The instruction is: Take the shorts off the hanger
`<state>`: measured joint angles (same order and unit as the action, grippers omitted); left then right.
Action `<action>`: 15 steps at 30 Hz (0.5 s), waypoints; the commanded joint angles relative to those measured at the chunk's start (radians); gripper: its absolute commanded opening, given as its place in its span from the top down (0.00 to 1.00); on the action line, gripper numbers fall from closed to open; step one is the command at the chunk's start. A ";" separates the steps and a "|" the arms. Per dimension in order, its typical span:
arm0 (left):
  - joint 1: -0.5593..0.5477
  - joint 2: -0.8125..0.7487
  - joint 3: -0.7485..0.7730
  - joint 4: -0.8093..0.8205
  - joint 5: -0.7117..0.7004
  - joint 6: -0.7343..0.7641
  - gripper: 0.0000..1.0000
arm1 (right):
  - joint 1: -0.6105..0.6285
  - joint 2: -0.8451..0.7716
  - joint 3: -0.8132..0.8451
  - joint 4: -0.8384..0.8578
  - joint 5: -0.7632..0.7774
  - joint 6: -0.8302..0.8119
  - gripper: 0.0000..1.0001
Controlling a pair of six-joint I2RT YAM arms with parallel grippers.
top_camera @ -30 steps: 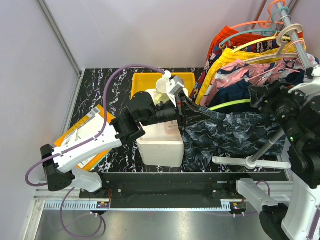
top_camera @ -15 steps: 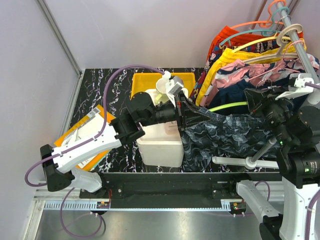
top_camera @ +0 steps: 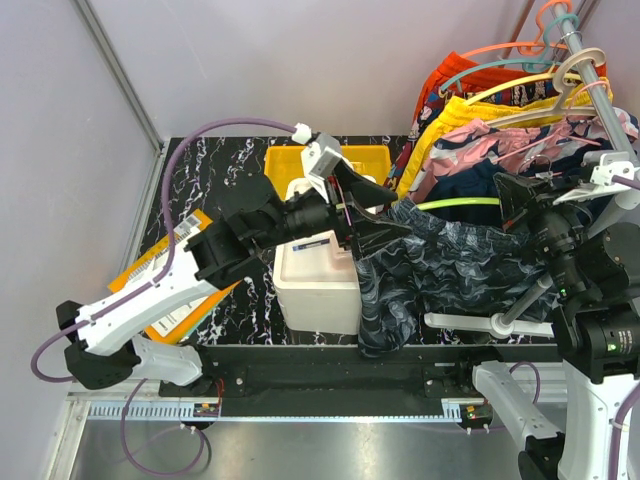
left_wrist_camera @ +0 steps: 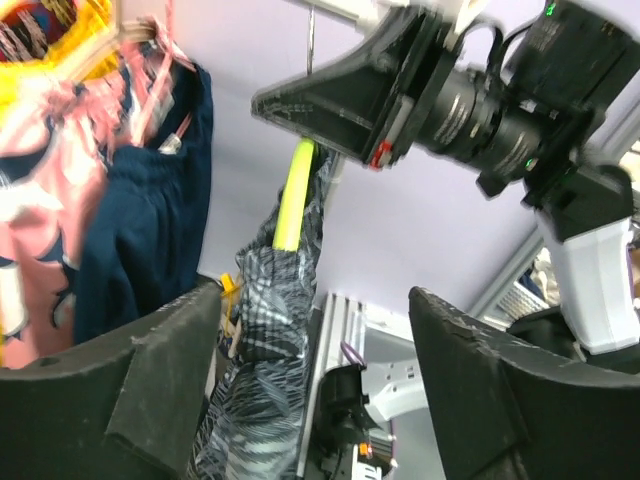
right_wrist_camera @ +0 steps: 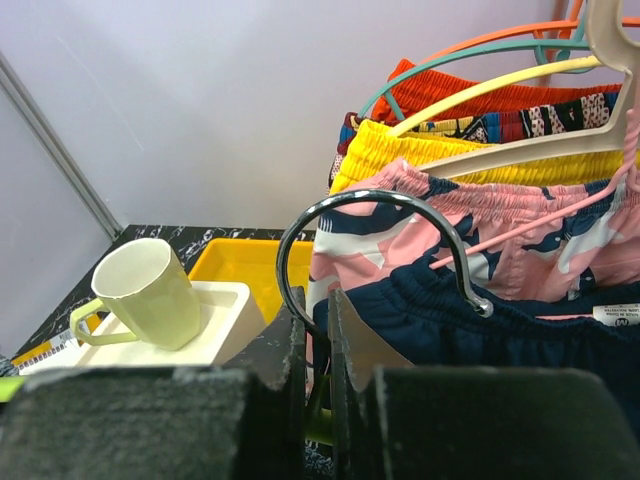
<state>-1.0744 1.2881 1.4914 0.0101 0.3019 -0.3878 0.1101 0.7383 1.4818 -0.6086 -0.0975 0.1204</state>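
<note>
The charcoal marbled shorts [top_camera: 450, 265] hang over a lime green hanger [top_camera: 455, 206], their left end drooping past the table's front edge. My left gripper [top_camera: 400, 208] is open beside the cloth's upper left. In the left wrist view the shorts [left_wrist_camera: 260, 350] hang between the spread fingers [left_wrist_camera: 110, 400] without being pinched, under the hanger [left_wrist_camera: 295, 195]. My right gripper [top_camera: 508, 200] is shut on the hanger's metal hook [right_wrist_camera: 300, 220], its fingers [right_wrist_camera: 280, 350] almost together around the wire. The plain navy shorts [right_wrist_camera: 480, 310] hang just behind, on the rack.
A white box [top_camera: 315, 280] stands below my left arm, with a pale green cup [right_wrist_camera: 140, 295] on it and a yellow bin [top_camera: 280, 160] behind. Yellow [top_camera: 470, 115] and pink floral shorts [top_camera: 500, 145] crowd the rail [top_camera: 590, 70] at the right. An orange book [top_camera: 140, 275] lies left.
My left gripper has opened and let go of the marbled shorts, and its arm has risen. The cloth's left end has dropped lower. My right gripper has shut on the hanger's hook.
</note>
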 commanded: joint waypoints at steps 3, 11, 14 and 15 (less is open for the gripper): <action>-0.004 -0.015 0.081 -0.088 -0.089 -0.016 0.14 | -0.003 -0.025 -0.009 0.127 -0.033 0.024 1.00; -0.004 0.048 0.153 -0.125 -0.136 -0.066 0.24 | -0.003 -0.062 -0.041 0.129 -0.028 0.012 1.00; -0.004 0.069 0.171 -0.127 -0.127 -0.074 0.38 | -0.003 -0.063 -0.041 0.124 -0.022 0.012 1.00; -0.004 0.077 0.174 -0.125 -0.124 -0.075 0.42 | -0.004 -0.063 -0.040 0.119 -0.021 0.010 1.00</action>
<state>-1.0752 1.3479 1.6081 -0.1268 0.1932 -0.4458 0.1101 0.6865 1.4281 -0.5846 -0.1223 0.1204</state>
